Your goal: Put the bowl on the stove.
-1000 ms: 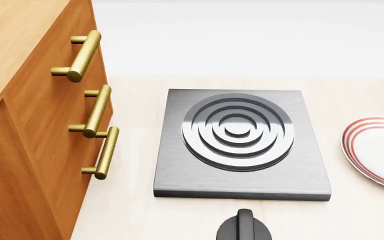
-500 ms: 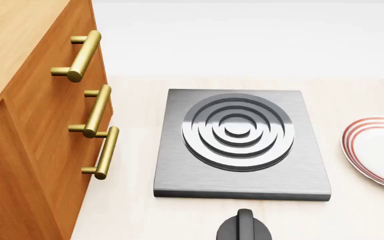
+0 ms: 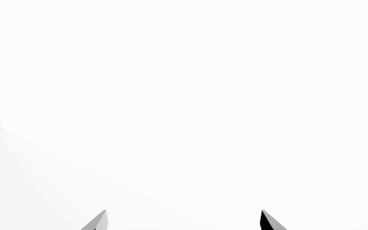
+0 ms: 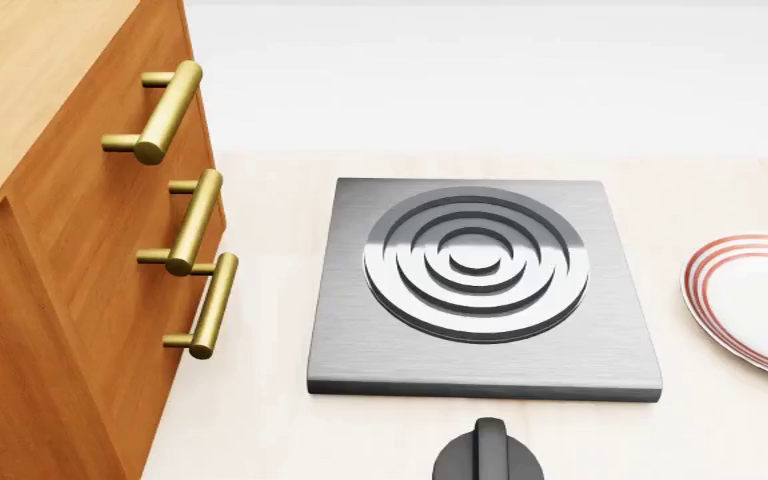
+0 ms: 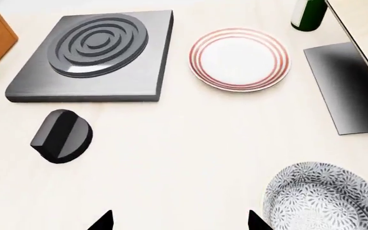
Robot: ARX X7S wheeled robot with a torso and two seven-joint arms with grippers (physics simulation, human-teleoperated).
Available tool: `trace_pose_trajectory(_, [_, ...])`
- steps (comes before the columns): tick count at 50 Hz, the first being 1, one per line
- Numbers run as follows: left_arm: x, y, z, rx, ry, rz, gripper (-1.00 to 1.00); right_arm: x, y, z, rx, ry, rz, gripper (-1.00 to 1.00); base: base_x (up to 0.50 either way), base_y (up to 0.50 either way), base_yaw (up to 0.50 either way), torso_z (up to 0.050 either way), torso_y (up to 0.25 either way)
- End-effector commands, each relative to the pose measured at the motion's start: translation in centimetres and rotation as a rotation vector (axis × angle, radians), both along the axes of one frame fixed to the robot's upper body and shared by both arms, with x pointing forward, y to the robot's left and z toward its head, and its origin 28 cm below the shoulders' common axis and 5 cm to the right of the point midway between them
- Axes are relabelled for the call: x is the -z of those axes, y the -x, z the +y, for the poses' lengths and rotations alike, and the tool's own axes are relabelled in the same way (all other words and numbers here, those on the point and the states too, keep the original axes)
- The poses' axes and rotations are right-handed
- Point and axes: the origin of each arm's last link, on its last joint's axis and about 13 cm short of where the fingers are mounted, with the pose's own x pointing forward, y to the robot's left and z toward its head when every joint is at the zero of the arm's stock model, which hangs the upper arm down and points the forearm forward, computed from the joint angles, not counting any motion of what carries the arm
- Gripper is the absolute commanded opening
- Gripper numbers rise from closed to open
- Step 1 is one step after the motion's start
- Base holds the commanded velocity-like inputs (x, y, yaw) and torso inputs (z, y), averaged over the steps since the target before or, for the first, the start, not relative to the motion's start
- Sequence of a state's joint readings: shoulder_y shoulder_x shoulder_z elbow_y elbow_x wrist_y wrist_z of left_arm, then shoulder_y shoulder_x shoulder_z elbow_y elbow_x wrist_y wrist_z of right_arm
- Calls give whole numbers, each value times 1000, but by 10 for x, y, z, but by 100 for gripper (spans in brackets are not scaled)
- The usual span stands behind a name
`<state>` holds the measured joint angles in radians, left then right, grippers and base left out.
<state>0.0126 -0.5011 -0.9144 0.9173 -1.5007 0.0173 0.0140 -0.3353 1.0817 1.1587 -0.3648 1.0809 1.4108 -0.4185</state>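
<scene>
the speckled ceramic bowl (image 5: 327, 197) sat on the pale counter (image 5: 171, 158), just beside the right gripper (image 5: 178, 221), whose jaws stood spread; the left gripper (image 3: 182, 221) gaped too. the ringed metal stove (image 4: 480, 285) lay well apart.

three views, two of them overlapping on the stove

the head camera looks steeply down, close on the stove (image 4: 482, 290); the right wrist camera looks over the right gripper (image 5: 178, 221) with stove (image 5: 94, 55), knob (image 5: 61, 135) and plate (image 5: 239, 58) ahead, well apart; the left wrist camera faces blank white past the left gripper (image 3: 182, 221).
</scene>
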Motion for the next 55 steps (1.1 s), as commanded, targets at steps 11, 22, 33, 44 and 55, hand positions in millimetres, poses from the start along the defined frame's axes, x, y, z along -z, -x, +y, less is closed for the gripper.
trace_pose_trajectory(11, [1, 0, 1, -8, 0, 4, 100, -10, 5, -3, 27, -38, -142, 100, 0, 0, 0, 0, 0])
trace_pose_trajectory(22, [1, 0, 1, -8, -3, 5, 100, -15, 11, -5, 52, -35, -190, 100, 0, 0, 0, 0, 0])
trace_pose_trajectory(33, [2, 0, 1, -6, -3, 7, 100, -11, 15, -14, 153, 45, -156, 100, 0, 0, 0, 0, 0])
trace_pose_trajectory(44, [3, -1, 1, -7, -1, 14, 100, -9, 17, -22, 245, 111, -134, 100, 0, 0, 0, 0, 0])
trace_pose_trajectory(55, [3, -1, 1, -6, 1, 15, 100, -5, 15, -23, 274, 154, -93, 100, 0, 0, 0, 0, 0])
